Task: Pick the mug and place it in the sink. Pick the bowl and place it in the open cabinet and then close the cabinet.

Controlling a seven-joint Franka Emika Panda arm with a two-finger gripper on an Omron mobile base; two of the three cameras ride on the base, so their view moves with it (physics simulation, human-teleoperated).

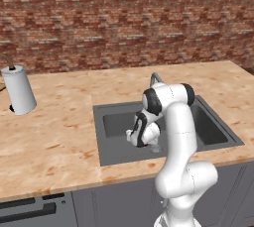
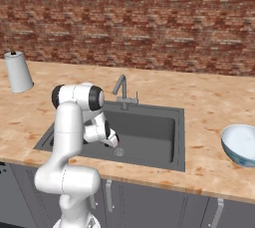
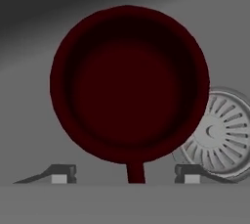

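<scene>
Mug: we see the mug (image 3: 129,83) from above in the hand view, inside the sink (image 2: 149,132), on or just over its floor beside the round metal drain (image 3: 219,132), which it partly covers.
Jaws: the gripper (image 3: 126,174) has its fingertips (image 3: 61,173) spread apart on either side of the mug's handle stub, touching nothing; we judge the mug released.
Mug handling: small, rounded, dark maroon, glossy; we judge it stiff, light, probably ceramic and a bit slippery. The rim wall or the handle is where we would take hold.
Bowl: the bowl (image 2: 241,145) sits upright near the counter's right edge in the right base view, well apart from the sink.
Bowl handling: wide, white inside, blue-green outside; we judge it heavier and breakable. We would pinch its rim, one finger inside.
Surroundings: speckled wood-tone counter (image 1: 54,132), brick wall, silver gooseneck faucet (image 2: 122,90).
</scene>
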